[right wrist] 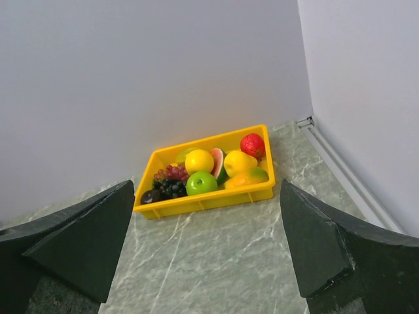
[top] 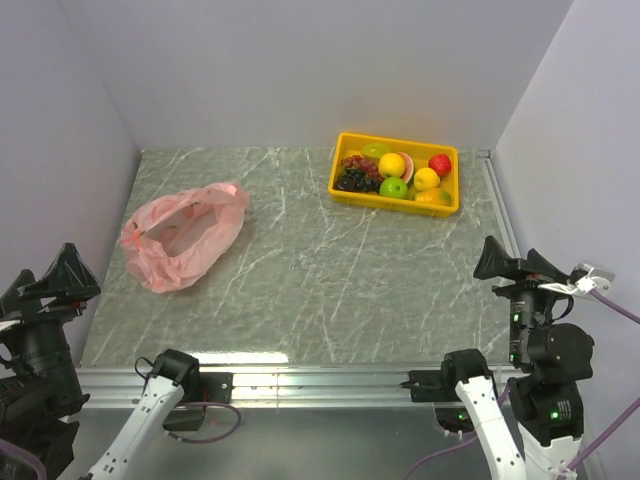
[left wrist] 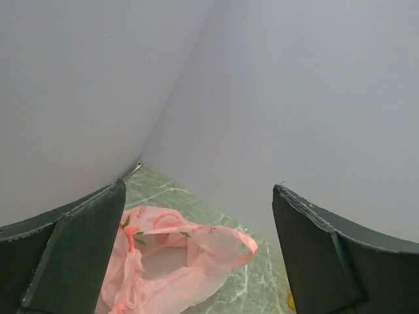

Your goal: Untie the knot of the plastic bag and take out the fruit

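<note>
The pink plastic bag (top: 185,235) lies slack on the left of the table with its mouth open and its handles loose. No knot shows, and I see no fruit inside it in the left wrist view (left wrist: 177,261). The fruit sits in the yellow tray (top: 392,204): a red one (top: 440,164), a green one (top: 393,187) and two yellow ones (top: 392,164). My left gripper (top: 75,272) is open and empty, near the front left edge, short of the bag. My right gripper (top: 490,260) is open and empty at the front right, well short of the tray (right wrist: 203,201).
The tray also holds a dark grape bunch (right wrist: 171,188) and a watermelon slice (right wrist: 217,161). White walls close in the left, back and right sides. A metal rail (top: 300,378) runs along the near edge.
</note>
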